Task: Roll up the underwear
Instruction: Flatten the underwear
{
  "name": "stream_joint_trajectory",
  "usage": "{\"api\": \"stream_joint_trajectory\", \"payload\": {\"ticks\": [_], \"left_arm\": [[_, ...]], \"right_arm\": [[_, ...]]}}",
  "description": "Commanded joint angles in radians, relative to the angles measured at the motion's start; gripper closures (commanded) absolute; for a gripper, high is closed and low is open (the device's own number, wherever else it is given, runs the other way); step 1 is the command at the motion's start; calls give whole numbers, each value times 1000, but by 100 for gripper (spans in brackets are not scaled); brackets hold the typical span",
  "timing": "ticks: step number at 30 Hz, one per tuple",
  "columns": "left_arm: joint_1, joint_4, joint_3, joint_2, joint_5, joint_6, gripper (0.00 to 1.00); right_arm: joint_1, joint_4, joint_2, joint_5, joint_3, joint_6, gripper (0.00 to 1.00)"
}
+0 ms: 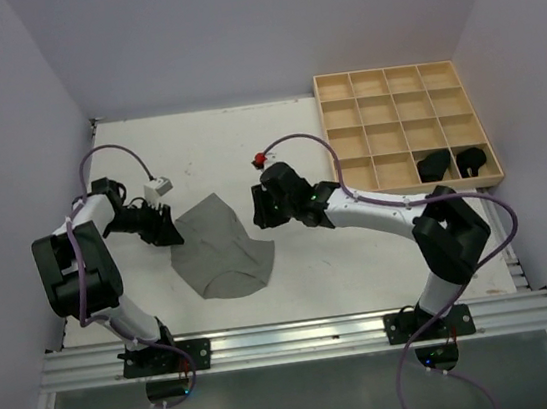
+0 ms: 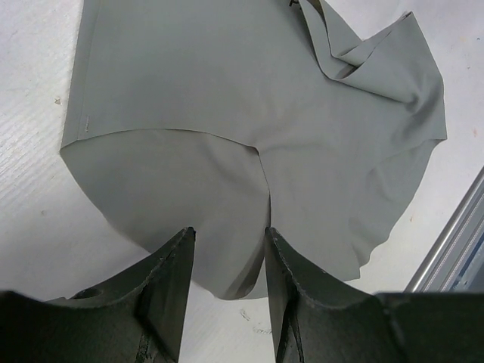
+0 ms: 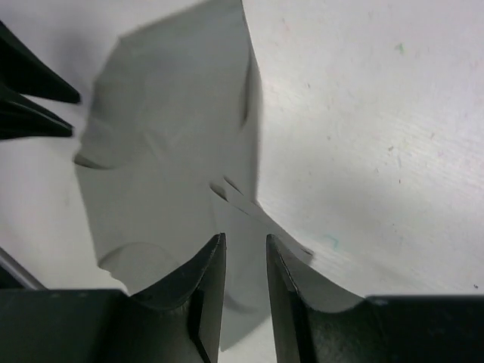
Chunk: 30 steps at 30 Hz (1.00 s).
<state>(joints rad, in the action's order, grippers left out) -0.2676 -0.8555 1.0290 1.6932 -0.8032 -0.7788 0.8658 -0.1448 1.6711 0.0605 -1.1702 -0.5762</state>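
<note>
A plain grey underwear (image 1: 222, 254) lies spread on the white table, with a loose fold at one corner. My left gripper (image 1: 168, 230) stands at its left edge. In the left wrist view the left gripper (image 2: 228, 231) is open, its jaws astride the hem of the underwear (image 2: 249, 91) without pinching it. My right gripper (image 1: 257, 210) is at the cloth's upper right edge. In the right wrist view it (image 3: 246, 238) is open too, and its jaws are empty above the table. Two black rolled underwear (image 1: 435, 164) (image 1: 472, 160) sit in tray compartments.
The wooden grid tray (image 1: 385, 70) stands at the back right of the table. A metal rail (image 1: 301, 337) runs along the near edge by the arm bases. White walls close in on the left, back and right.
</note>
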Motion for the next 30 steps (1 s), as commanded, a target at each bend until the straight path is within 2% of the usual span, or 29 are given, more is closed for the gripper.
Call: {"api": "stream_joint_trajectory", "payload": {"ticks": [1,17,20,23,24,28,30], "left_arm": [[10,7,-6,-1,-30,-14,55],[34,87,-40,23,58,49,53],[36,96,-41,31,68,55,53],[38,105,-46,37,84,61,53],[38,110,-47,40,87,62,53],[42,121,-55,49,107,81,54],[42,125,-58,59,117,92,54]], "right_arm": [[10,-119,70,-50,7,79,67],[22,-180,223,-28,-8,127,67],[24,-167,223,-27,6,121,77],[24,-164,196,-21,27,96,96],[24,-161,181,-16,35,88,100],[24,-168,76,42,95,6,100],[24,-167,0,82,151,-86,100]]}}
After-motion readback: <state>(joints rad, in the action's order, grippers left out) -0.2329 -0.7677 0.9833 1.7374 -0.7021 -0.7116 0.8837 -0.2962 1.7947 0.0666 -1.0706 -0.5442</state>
